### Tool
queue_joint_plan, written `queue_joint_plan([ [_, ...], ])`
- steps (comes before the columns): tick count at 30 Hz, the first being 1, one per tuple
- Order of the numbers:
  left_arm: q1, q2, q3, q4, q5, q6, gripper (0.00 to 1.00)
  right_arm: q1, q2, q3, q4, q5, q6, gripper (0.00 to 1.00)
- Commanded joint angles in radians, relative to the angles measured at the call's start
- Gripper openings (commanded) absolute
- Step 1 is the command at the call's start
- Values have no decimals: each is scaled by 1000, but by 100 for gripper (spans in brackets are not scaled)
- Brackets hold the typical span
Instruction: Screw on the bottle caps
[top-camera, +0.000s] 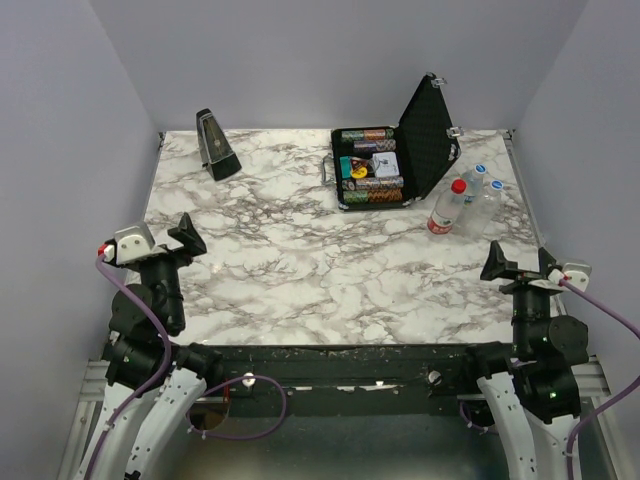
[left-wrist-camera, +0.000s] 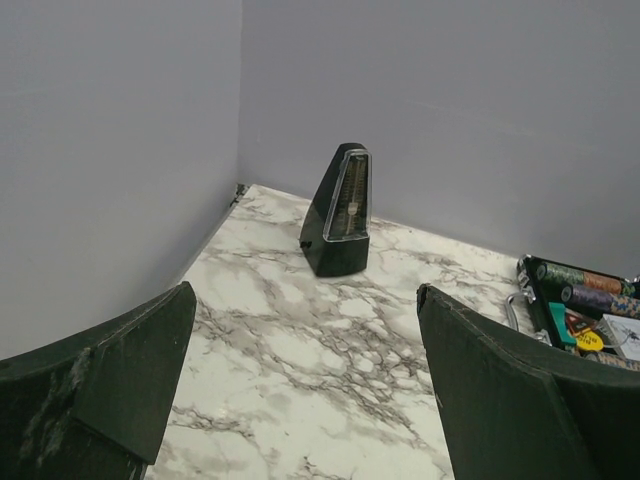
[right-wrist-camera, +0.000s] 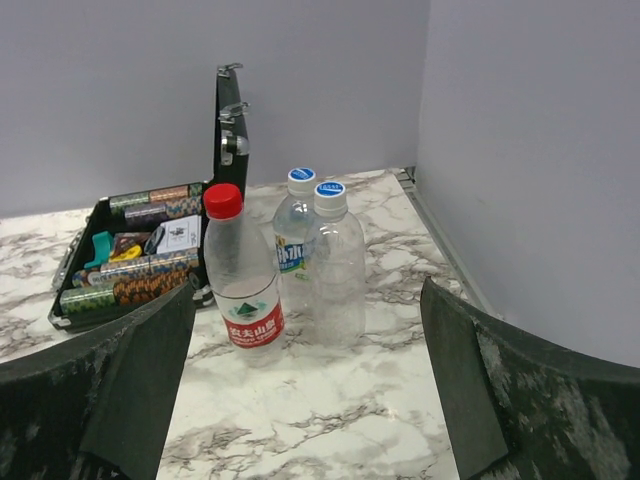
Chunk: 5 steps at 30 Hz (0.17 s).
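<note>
Three clear plastic bottles stand upright close together at the table's right rear. One with a red label (right-wrist-camera: 243, 290) carries the red cap (right-wrist-camera: 223, 200) (top-camera: 459, 185). The two others (right-wrist-camera: 336, 270) carry white caps with blue tops (right-wrist-camera: 329, 188) (right-wrist-camera: 301, 175) (top-camera: 495, 186). All three caps sit on their bottle necks. My right gripper (right-wrist-camera: 305, 385) (top-camera: 521, 262) is open and empty, well short of the bottles. My left gripper (left-wrist-camera: 305, 385) (top-camera: 160, 236) is open and empty at the near left, above bare marble.
An open black case (top-camera: 425, 125) (right-wrist-camera: 228, 120) of striped poker chips lies just left of the bottles. A black metronome (top-camera: 217, 146) (left-wrist-camera: 339, 212) stands at the rear left. Grey walls close the table (top-camera: 300, 260) on three sides.
</note>
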Motion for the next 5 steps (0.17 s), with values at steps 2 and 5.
queue_joint_plan([
  [2,0,-4,4,-30,-18,-33,99,-8,-193,-1,-18,-17,-10,100],
  [5,0,-1,-1,-22,-15,-34,99,-8,-201,-1,-15,-18,-13,100],
])
